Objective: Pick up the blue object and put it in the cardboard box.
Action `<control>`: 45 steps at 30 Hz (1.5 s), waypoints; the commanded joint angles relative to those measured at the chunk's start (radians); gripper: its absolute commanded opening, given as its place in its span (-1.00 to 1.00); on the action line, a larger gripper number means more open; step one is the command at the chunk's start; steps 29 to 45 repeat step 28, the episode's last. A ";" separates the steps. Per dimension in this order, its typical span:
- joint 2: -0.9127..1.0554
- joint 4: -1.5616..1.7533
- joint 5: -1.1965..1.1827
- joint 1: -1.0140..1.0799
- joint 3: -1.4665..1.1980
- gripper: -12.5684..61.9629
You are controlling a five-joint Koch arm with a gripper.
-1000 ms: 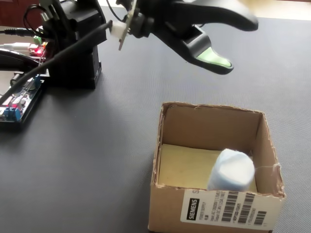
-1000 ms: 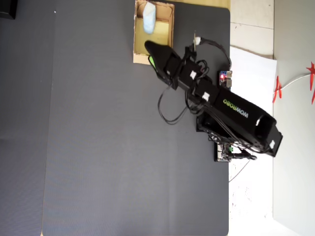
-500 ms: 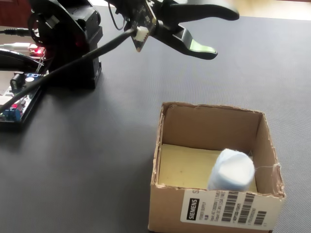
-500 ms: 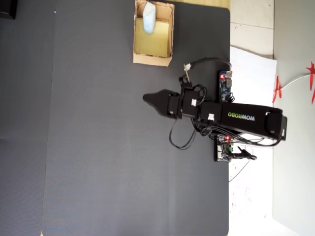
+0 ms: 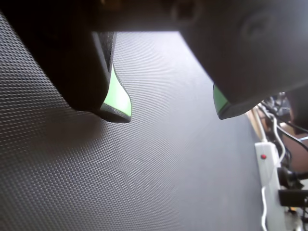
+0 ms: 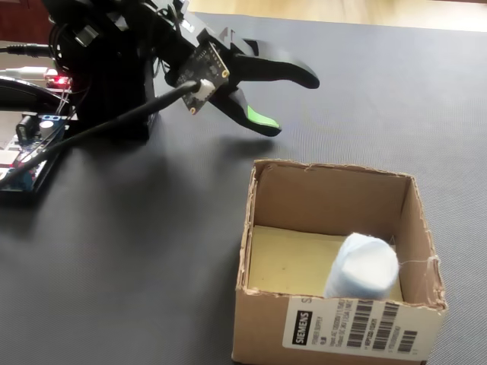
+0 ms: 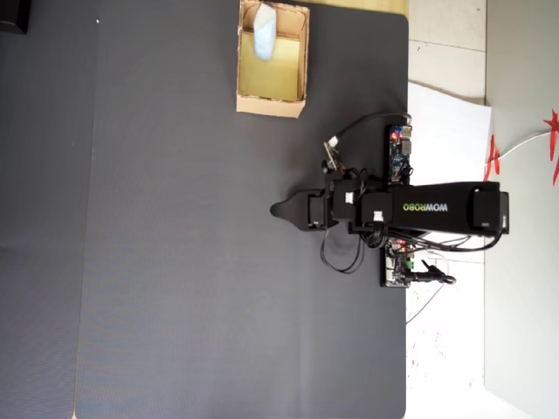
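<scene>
While the arm (image 7: 437,209) stretched level across the right side of the overhead frame, its claw (image 7: 281,210) pointed left over the dark mat (image 7: 175,262), well apart from the cardboard box (image 7: 272,106) at the top centre. Seen from the wrist camera, the claw (image 5: 166,111) stood clearly open, its two black tips with green pads spread wide with only bare mat between them, and it had hold of nothing. From the fixed camera the claw (image 6: 293,103) hung in the upper middle of the frame, above the mat (image 6: 137,251) and behind the box (image 6: 335,334). The blue block (image 6: 364,268) sat inside that box, in the lower right of the frame, leaning against the near right corner on the yellowish floor. From overhead the block (image 7: 264,31) lay at the top end of the box. A circuit board with small red lights (image 6: 55,78) sat at the upper left, beside the arm's black base (image 6: 114,84).
</scene>
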State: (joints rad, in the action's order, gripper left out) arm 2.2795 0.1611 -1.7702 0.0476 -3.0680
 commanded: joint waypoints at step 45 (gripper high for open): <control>0.089 -0.035 -0.038 0.009 -0.051 0.25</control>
